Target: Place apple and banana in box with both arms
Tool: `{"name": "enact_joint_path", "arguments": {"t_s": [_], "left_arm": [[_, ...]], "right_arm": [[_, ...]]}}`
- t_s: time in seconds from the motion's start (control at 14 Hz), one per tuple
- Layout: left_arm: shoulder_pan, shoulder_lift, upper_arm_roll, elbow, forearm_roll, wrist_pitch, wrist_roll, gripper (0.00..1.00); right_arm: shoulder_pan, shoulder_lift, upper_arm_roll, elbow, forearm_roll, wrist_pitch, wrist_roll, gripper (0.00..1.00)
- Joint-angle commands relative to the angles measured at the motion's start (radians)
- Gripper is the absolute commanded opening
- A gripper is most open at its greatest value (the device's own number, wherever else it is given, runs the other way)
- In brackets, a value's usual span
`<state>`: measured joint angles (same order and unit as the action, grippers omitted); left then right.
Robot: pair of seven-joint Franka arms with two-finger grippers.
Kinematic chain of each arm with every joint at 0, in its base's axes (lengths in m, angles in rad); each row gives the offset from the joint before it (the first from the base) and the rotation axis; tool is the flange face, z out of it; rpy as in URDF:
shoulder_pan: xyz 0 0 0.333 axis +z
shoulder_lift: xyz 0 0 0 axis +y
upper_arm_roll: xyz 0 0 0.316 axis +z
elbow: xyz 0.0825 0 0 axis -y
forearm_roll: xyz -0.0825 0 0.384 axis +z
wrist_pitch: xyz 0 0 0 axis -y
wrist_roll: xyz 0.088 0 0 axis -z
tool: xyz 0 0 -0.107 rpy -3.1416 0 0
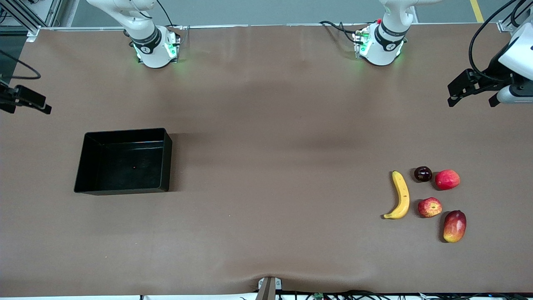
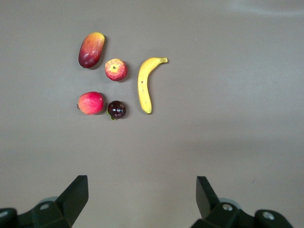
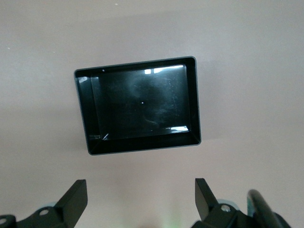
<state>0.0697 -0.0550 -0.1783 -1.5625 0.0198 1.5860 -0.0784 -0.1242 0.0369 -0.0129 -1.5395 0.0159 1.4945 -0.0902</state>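
- Front view: I see the box (image 1: 123,161) empty; banana (image 1: 400,195) and apple (image 1: 429,207) lie together, well apart from it. Nothing placed yet.
- Left wrist view: my left hand (image 2: 142,199) is released over the tabletop near the fruit.
- Right wrist view: my right hand (image 3: 141,199), released, hovers near the box.

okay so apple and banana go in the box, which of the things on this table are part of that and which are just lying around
Part of the job:
- apple
- banana
- box, nothing in it yet
- left claw, open, over the table's left-arm end
- right claw, open, over the right-arm end

Just lying about, beside the apple:
- pinkish-red fruit
- dark round fruit
- mango
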Motion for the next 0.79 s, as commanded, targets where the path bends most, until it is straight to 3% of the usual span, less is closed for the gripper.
{"name": "enact_joint_path", "arguments": {"t_s": [0.0, 0.14, 0.57, 0.71], "left_arm": [[0.004, 0.003, -0.001, 0.015, -0.003, -0.023, -0.001, 1.0], [0.005, 0.0, 0.0, 0.016, -0.003, -0.027, -0.001, 1.0], [0.004, -0.006, -0.003, 0.018, 0.02, -0.058, -0.009, 1.0], [0.004, -0.006, -0.001, 0.018, 0.02, -0.066, -0.011, 1.0]], "right_arm": [[-0.044, 0.041, 0.007, 0.025, -0.001, 0.007, -0.103, 1.0], [-0.109, 0.076, 0.008, 0.024, 0.015, 0.048, -0.128, 1.0], [-0.156, 0.225, 0.008, -0.001, 0.003, 0.179, -0.181, 1.0], [-0.169, 0.251, 0.008, -0.069, 0.003, 0.278, -0.215, 1.0]]}}
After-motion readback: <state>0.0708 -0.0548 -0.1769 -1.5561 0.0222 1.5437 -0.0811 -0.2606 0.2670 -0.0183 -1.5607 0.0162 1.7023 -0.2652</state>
